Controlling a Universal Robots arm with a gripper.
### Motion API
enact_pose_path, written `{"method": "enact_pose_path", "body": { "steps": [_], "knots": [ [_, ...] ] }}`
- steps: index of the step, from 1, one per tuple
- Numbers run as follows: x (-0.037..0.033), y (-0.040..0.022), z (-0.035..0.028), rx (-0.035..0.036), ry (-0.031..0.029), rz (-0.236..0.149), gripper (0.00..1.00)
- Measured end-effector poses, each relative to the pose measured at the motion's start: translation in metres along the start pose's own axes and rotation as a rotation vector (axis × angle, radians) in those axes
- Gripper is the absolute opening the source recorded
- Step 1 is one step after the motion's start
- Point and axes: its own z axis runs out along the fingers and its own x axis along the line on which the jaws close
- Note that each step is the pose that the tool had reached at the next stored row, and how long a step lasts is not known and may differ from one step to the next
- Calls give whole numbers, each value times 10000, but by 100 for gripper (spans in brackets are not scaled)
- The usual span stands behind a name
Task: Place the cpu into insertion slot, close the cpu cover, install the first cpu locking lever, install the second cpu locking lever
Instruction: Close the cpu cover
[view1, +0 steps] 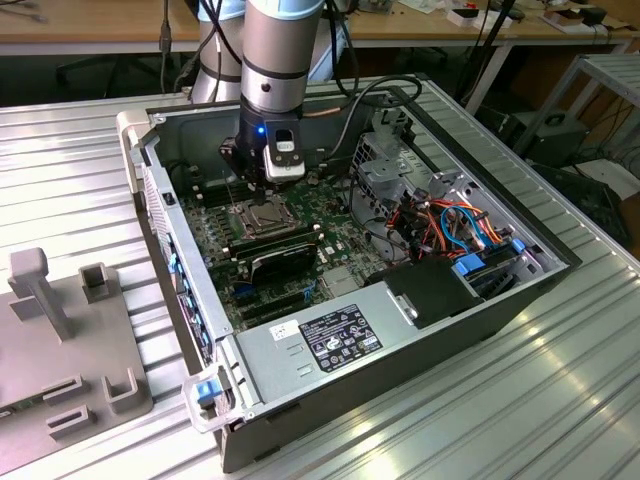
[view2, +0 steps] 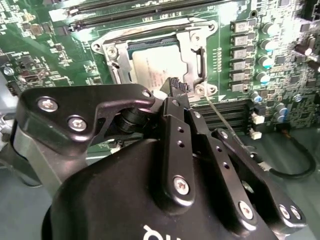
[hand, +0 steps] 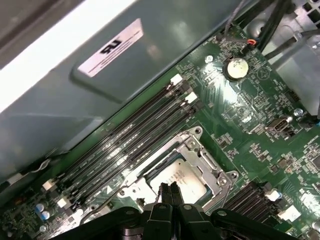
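Tool (hand: 167, 192) fingers are pressed together, nothing clamped between them. Directly beneath the tips, the cpu (hand: 176, 176) sits in the insertion slot (view2: 147, 46). The cpu cover (hand: 201, 158) lies down around it, framing the chip.

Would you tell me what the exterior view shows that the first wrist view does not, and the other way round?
Exterior view's extras: the arm, the power supply, blue and orange cables, and a grey fixture outside the case on the exterior view's left. First wrist view's extras: a coin battery and a label on the case wall. Shared: the gripper just above the cpu, which lies framed by the cpu cover.
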Motion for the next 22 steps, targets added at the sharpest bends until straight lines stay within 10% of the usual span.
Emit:
{"method": "enact_pose_path", "body": {
  "steps": [8, 22],
  "knots": [
    [24, -20, -12, -6, 15, -959, 11],
    [23, -16, -244, -14, 31, -1914, 11]
  ]
}}
